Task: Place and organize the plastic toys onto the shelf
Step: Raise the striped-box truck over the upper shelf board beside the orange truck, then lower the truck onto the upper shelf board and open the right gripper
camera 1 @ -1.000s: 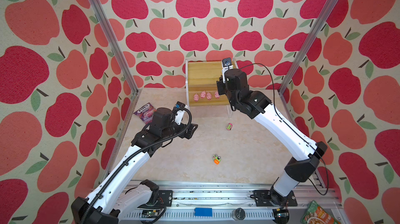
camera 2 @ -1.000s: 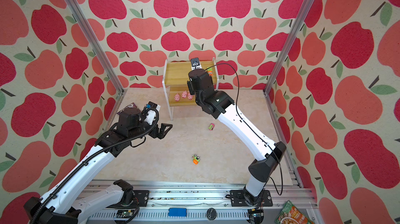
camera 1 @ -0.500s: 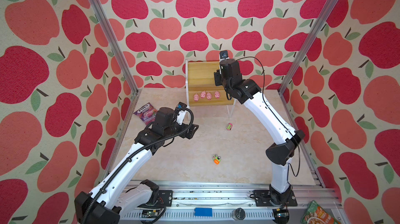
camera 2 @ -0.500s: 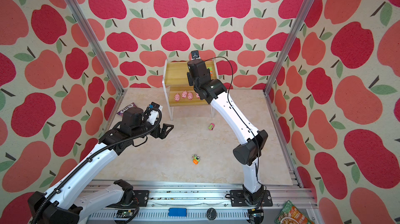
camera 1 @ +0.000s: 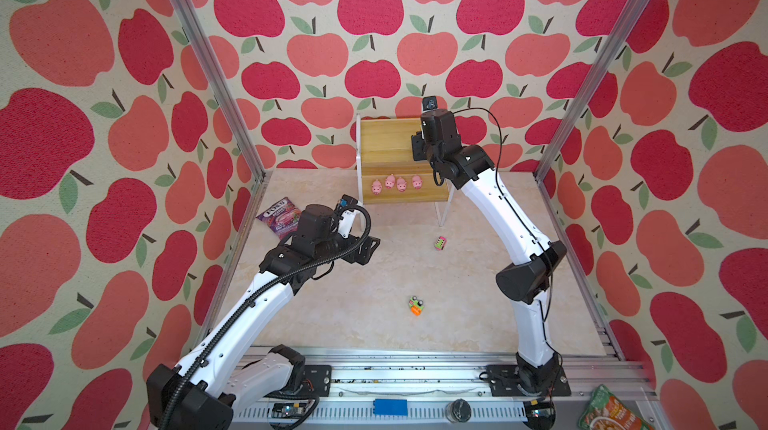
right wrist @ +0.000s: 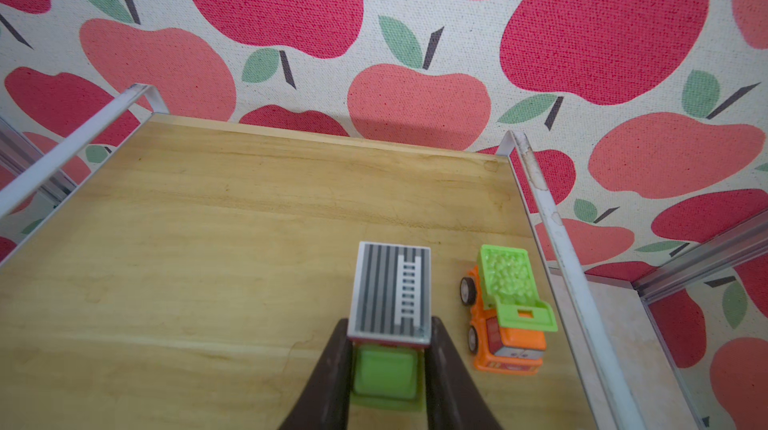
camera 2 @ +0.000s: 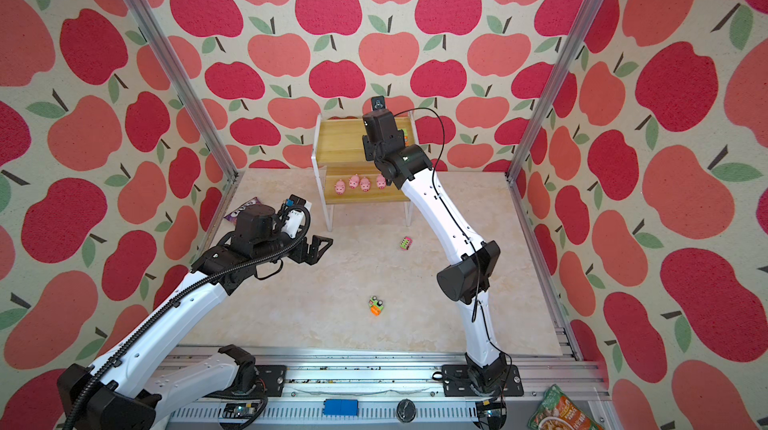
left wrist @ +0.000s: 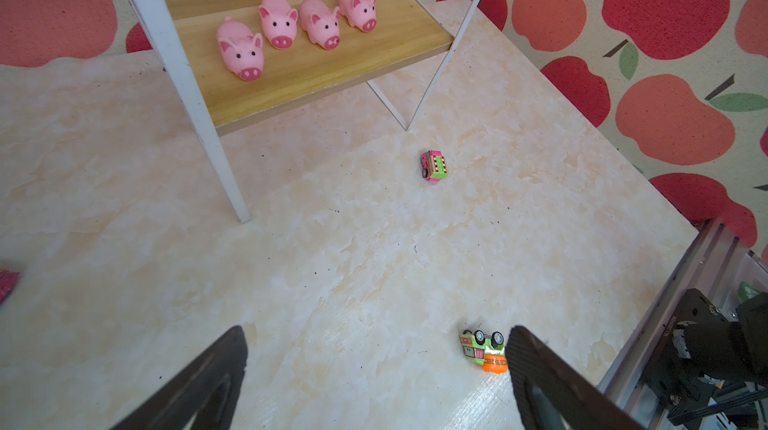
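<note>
Over the top board of the shelf (right wrist: 208,220), the right pincer (right wrist: 388,334) is squeezed tight on a green truck (right wrist: 388,288) with a stripy roof. Just beside it an orange truck (right wrist: 505,315) sits on the board. Four pink pigs (left wrist: 278,20) stand in a row on the lower board. A pink car (left wrist: 434,165) and an upside-down green car (left wrist: 482,349) lie apart on the table (left wrist: 332,274). The left pincer (left wrist: 376,338) hangs above the table, jaws wide apart
</note>
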Available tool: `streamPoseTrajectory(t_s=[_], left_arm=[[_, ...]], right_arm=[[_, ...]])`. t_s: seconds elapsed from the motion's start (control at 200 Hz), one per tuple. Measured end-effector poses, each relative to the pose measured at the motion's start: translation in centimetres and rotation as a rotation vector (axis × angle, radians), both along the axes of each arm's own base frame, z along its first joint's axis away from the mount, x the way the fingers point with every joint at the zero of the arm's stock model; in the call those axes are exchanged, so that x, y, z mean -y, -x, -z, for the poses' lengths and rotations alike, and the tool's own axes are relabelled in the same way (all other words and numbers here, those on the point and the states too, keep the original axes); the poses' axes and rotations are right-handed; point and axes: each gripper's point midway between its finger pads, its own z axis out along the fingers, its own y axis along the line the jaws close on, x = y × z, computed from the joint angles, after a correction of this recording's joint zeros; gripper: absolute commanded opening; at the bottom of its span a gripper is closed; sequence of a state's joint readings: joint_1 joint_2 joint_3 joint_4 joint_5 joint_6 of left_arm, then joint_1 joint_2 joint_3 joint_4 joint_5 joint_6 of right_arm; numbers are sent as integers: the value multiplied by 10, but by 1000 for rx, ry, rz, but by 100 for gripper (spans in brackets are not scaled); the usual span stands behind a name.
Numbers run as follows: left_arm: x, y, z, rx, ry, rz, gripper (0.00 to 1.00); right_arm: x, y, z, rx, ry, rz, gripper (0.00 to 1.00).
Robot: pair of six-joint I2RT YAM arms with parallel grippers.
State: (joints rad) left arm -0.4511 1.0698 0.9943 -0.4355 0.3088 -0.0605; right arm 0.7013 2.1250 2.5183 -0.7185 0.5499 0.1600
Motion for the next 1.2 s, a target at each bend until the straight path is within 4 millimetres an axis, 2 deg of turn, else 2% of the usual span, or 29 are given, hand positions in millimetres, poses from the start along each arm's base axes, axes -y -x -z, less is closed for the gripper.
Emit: streamPoseTrajectory(t_s=[0.33,0.61,0.896,1.196], left_arm=[[2,-1,1,-7,4,7,99],[1,-2,1,-7,6,5,99],[0,-3,1,-7,8,2,99],[-4,-10,5,-14,8,-15,99]], right_arm=[[7,-7,6,-16,-3,8,20],[3,-14,17,-30,2,11,24],[-1,-12,14,-33,-21,-15,49],[-2,-8,-17,40,-27,-44,69]])
